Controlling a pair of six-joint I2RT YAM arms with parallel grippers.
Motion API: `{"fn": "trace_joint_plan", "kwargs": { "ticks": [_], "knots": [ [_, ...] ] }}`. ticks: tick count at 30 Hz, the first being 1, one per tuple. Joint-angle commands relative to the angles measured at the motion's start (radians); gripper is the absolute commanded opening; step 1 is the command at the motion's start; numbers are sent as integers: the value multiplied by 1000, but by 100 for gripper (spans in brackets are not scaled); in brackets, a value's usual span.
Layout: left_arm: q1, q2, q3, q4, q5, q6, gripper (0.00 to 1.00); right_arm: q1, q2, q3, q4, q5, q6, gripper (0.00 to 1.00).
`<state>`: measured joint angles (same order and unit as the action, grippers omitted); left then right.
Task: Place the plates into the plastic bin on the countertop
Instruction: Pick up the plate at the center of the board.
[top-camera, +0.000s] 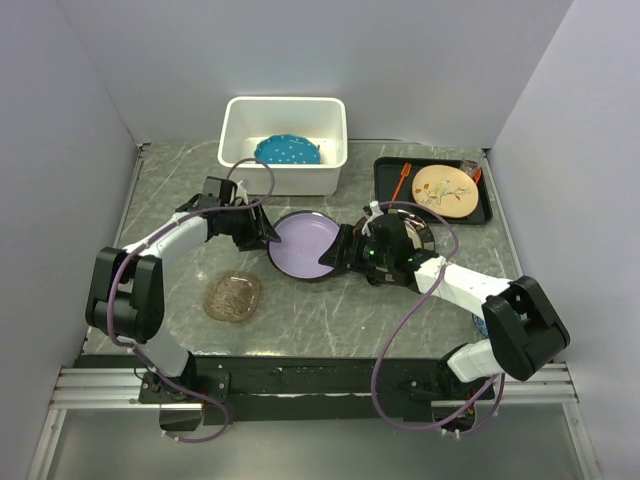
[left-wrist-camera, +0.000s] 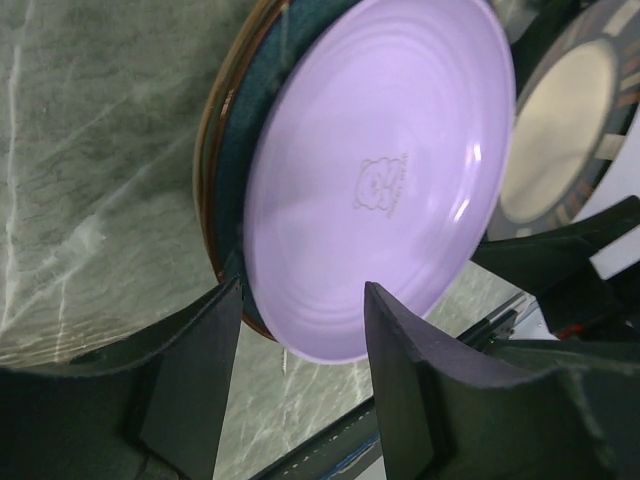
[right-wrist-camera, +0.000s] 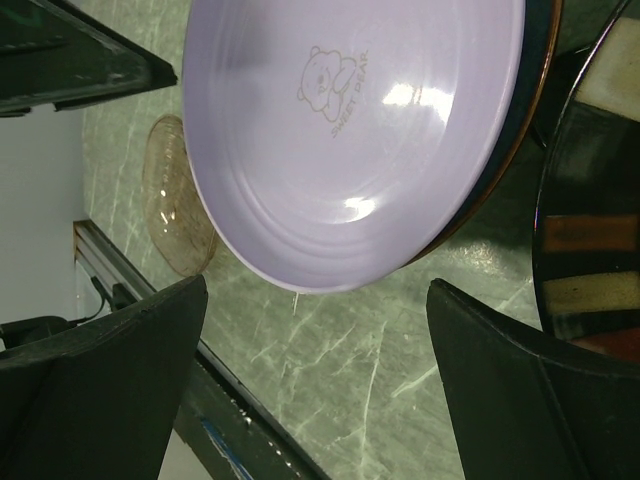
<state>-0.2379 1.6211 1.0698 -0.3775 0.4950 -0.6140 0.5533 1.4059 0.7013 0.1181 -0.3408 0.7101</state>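
A lavender plate (top-camera: 303, 245) lies on top of a dark teal plate (left-wrist-camera: 245, 140) and a brown-rimmed one, mid-table. My left gripper (top-camera: 262, 232) is open at its left edge. In the left wrist view (left-wrist-camera: 302, 330) the plate's rim (left-wrist-camera: 380, 180) sits between the spread fingers. My right gripper (top-camera: 335, 255) is wide open at the plate's right edge, its fingers (right-wrist-camera: 130, 360) just short of the rim (right-wrist-camera: 350, 130). The white plastic bin (top-camera: 240, 125) at the back holds a teal dotted plate (top-camera: 287, 150). A dark-rimmed cream plate (top-camera: 410, 232) lies under my right arm.
An amber glass plate (top-camera: 233, 296) lies at the front left and also shows in the right wrist view (right-wrist-camera: 170, 210). A black tray (top-camera: 385, 185) with a tan plate (top-camera: 445, 190) and an orange utensil sits at the back right. Grey walls close in the sides.
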Motion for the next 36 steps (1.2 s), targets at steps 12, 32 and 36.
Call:
{"fn": "trace_joint_plan", "kwargs": {
  "ticks": [12,32,36],
  "knots": [
    [-14,59,-19,58,-19,8,53,8,15,52,9,0,-18,98],
    [-32,85,-21,52,-55,28,28,8,22,47,23,-4,-12,98],
    [-32,72,-13,35,-65,36,17,7,22,40,31,-10,-8,98]
  ]
}}
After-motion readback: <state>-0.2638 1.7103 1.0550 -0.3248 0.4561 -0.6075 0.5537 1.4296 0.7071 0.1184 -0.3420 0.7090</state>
